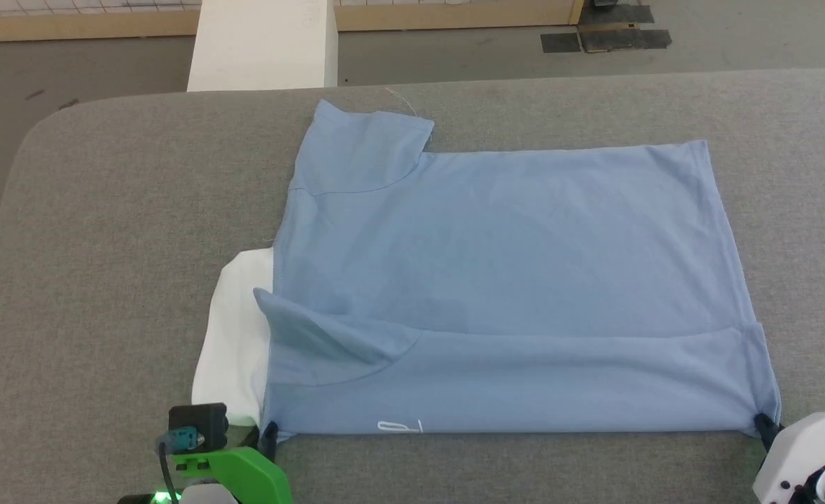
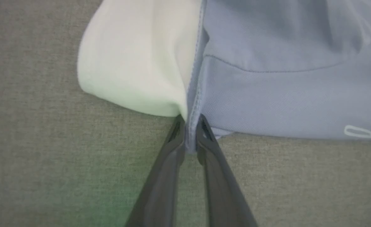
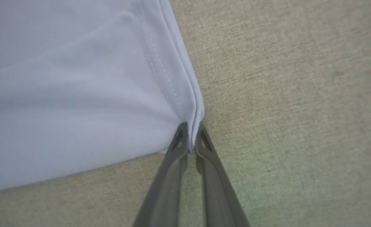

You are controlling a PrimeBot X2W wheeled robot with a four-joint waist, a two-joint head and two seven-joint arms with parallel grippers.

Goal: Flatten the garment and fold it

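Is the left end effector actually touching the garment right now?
Touching. The left wrist view shows the left end effector with its two fingers opening, the blue seam edge of the garment still between their tips.

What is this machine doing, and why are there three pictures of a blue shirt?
It is a robot with two arms, and each arm ends in a pinching tool. The big picture is from a camera on its head, looking down at a grey table. On it lies a light-blue garment, its near edge already folded over. The other two pictures come from little cameras on its wrists. The left tool is opening at the near corner beside the white section. The right tool is opening at the other near corner, at the stitched hem.
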